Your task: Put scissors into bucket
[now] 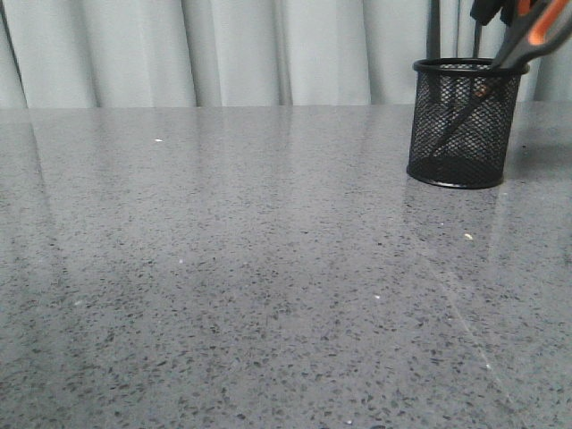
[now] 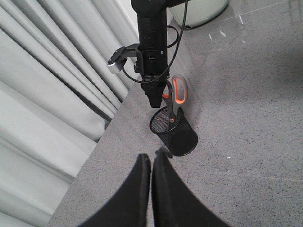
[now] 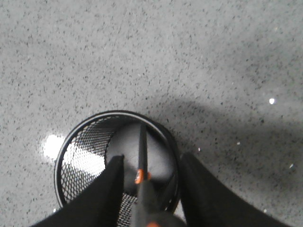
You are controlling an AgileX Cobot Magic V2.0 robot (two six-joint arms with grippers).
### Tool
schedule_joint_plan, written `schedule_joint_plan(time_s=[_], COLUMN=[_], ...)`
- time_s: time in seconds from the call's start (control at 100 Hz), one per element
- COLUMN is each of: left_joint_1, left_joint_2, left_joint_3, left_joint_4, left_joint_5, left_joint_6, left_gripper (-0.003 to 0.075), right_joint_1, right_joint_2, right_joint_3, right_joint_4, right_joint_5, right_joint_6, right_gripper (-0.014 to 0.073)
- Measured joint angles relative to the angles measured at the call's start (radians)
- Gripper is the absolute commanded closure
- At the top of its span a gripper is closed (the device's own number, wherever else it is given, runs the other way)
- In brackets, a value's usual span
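There is one bucket (image 1: 463,123) and one pair of scissors (image 1: 527,40). The bucket is a round black cup made of wire mesh with holes you can see through. It has a smooth solid rim and stands upright on the grey speckled table (image 1: 223,268), near the far right side. The table is shiny and flat. Pale curtains (image 1: 223,49) hang in soft folds behind it.

The scissors stand tilted in the bucket. The thin metal blades point down inside, and the dark handles with orange lining stick out over the rim.

There are two grippers. The right gripper (image 3: 149,172) is just above the bucket. Its two black fingers (image 3: 106,189) are spread apart with the scissors between them, not touching either one. The left gripper (image 2: 151,165) is pressed closed and holds nothing. It is well apart from the bucket.
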Motion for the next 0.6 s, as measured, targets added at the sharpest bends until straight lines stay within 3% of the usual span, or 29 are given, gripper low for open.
schedule_joint_plan(time_s=[0.36, 0.46, 0.54, 0.6], left_joint_1=[0.000, 0.000, 0.000, 0.000], left_joint_2=[0.000, -0.002, -0.022, -0.055], left_joint_3=[0.000, 0.004, 0.017, 0.052], left_joint_4=[0.004, 0.072, 0.161, 0.230], left_joint_5=[-0.010, -0.061, -0.098, -0.125], left_joint_6=[-0.013, -0.102, -0.215, -0.293], left_gripper=[0.0740, 0.0740, 0.0740, 0.0740], right_joint_1=[0.000, 0.000, 0.000, 0.000], right_joint_2=[0.000, -0.004, -0.030, -0.059], right_joint_3=[-0.118, -0.184, -0.198, -0.198], right_joint_4=[-0.002, -0.002, -0.002, -0.002], right_joint_5=[-0.080, -0.071, -0.044, -0.005], right_joint_6=[0.000, 0.000, 0.001, 0.005], right_gripper=[0.0322, 0.0445, 0.0664, 0.0637])
